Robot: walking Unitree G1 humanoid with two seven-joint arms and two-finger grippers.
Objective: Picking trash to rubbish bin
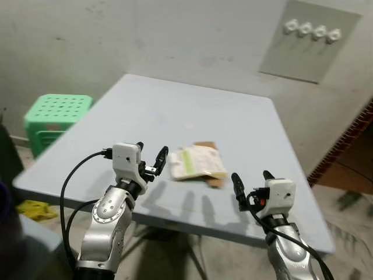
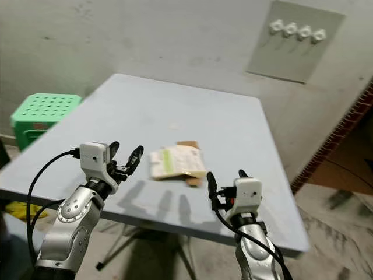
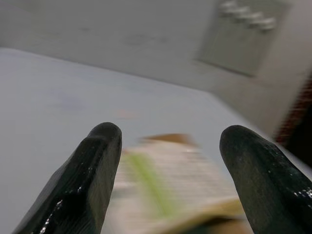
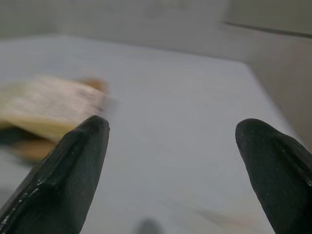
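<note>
Both grippers, left (image 1: 150, 156) and right (image 1: 250, 182), spread open and empty; packet (image 1: 197, 163) on table (image 1: 145, 111) looks light, thin, crinkly — pinch its raised near edge.

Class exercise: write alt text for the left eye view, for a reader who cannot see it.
A flat paper packet lies on a grey table, between the open left gripper and the open right gripper. A green stool stands at the left.
</note>
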